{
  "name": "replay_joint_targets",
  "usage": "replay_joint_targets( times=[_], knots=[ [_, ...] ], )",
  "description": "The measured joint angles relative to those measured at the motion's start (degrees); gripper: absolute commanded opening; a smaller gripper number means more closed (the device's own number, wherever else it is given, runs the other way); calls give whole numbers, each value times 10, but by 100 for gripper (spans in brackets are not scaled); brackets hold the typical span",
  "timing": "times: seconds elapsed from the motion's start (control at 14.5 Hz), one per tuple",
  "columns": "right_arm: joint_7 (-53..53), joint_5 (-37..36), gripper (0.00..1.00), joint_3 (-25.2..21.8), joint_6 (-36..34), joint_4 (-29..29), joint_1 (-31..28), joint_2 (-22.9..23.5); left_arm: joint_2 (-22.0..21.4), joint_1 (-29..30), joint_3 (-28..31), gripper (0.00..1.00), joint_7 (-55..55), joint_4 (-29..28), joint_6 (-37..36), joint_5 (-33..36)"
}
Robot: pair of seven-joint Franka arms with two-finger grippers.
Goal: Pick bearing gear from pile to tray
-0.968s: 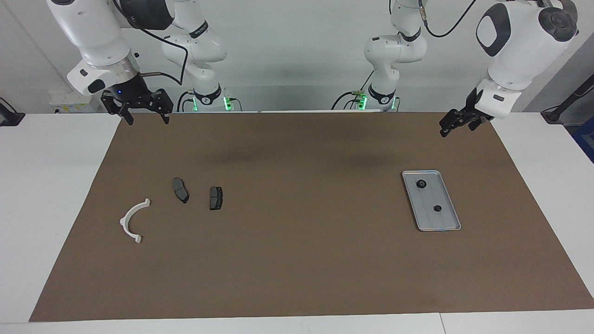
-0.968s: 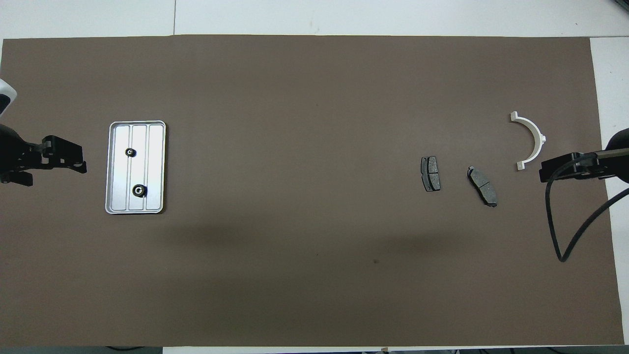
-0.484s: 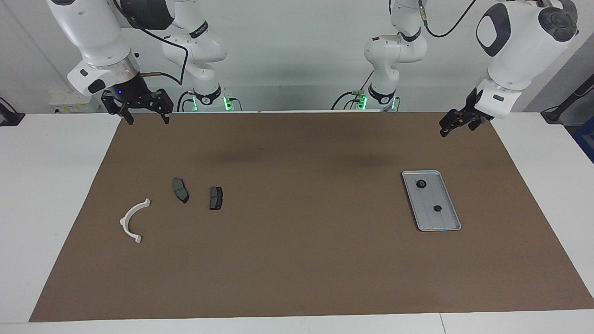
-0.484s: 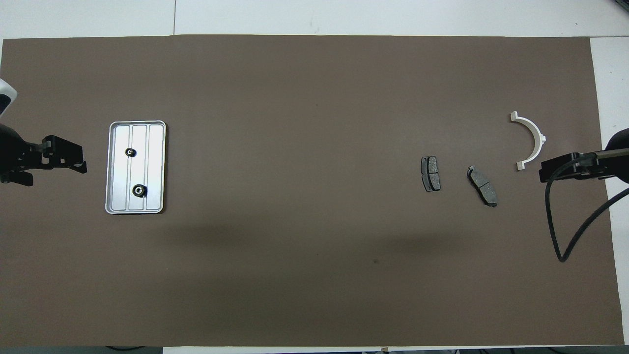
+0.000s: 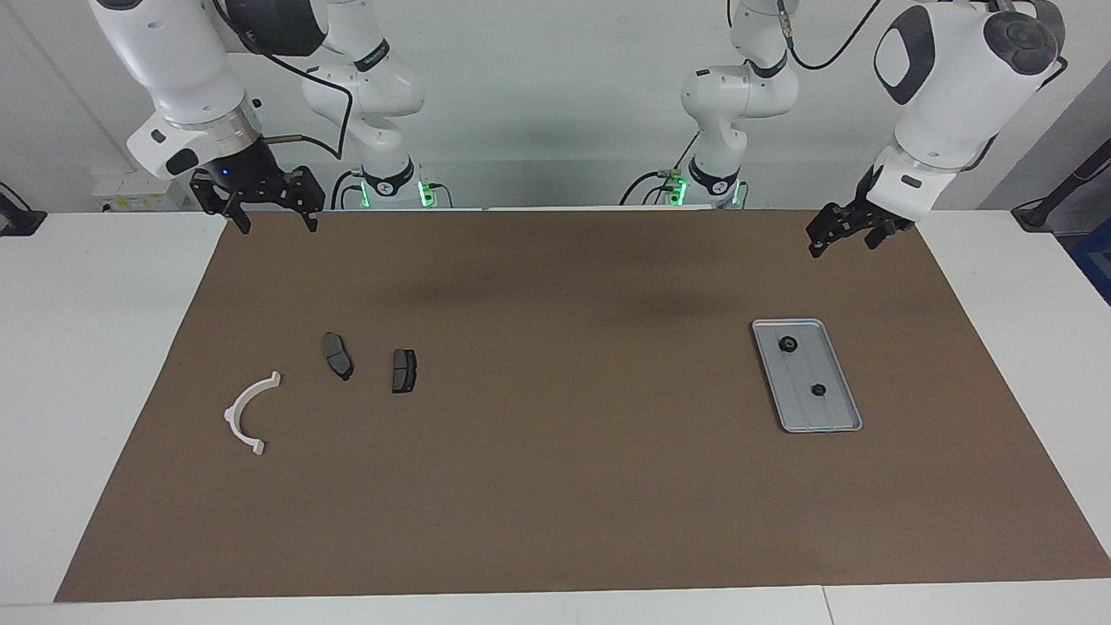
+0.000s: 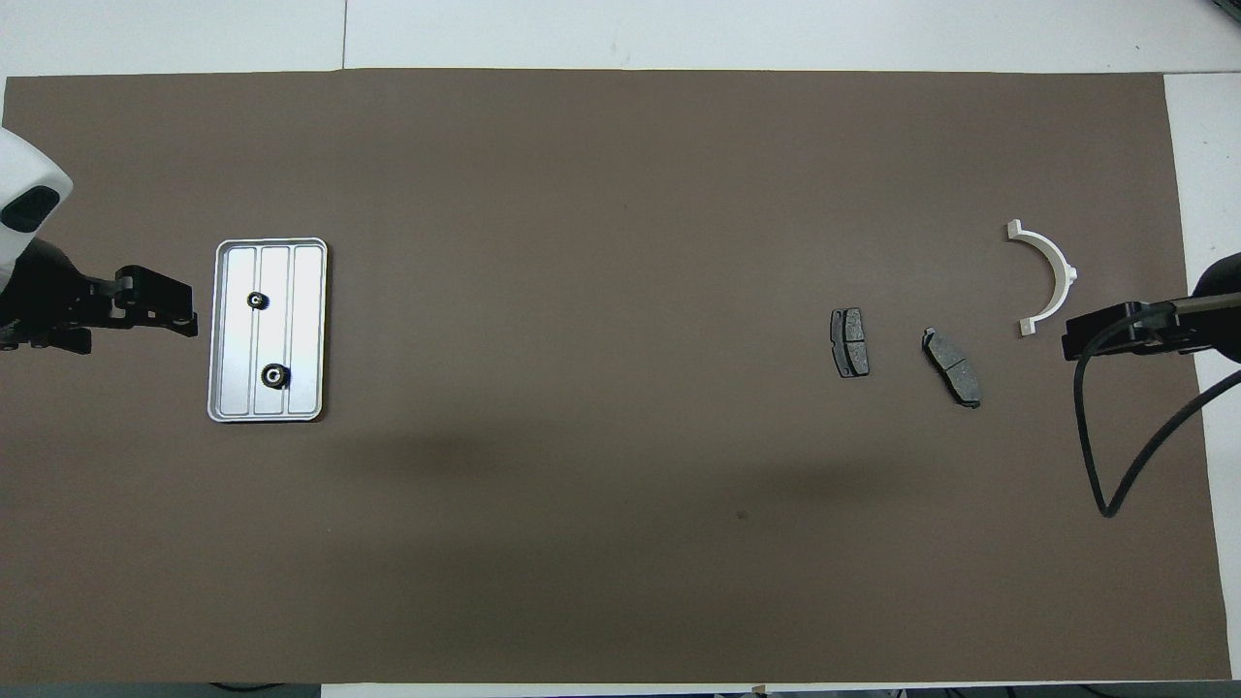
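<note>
The silver tray (image 5: 831,418) lies on the brown mat toward the left arm's end; it also shows in the overhead view (image 6: 305,330). Two small black round gears (image 5: 788,345) (image 5: 817,390) lie in it, also seen from overhead (image 6: 254,301) (image 6: 275,375). The pile, toward the right arm's end, is a white arc bracket (image 5: 233,414) (image 6: 1062,267) and two dark brake pads (image 5: 338,356) (image 5: 404,371). No black round piece shows in the pile. My left gripper (image 5: 825,243) (image 6: 184,310) hangs in the air over the mat beside the tray. My right gripper (image 5: 276,224) (image 6: 1069,341) is open and empty, raised over the mat's edge beside the bracket.
The brown mat (image 5: 564,486) covers most of the white table. A black cable (image 6: 1096,456) hangs from the right arm over the mat's end.
My left gripper has moved a little closer to the tray. The right arm and all the parts have not moved.
</note>
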Motion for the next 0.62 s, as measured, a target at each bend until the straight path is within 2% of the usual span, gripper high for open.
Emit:
replay_joint_targets(
  times=[0.62],
  knots=[
    [0,0,100,0,0,0,0,0,0,1,3,100,17,2,3,0]
  ],
)
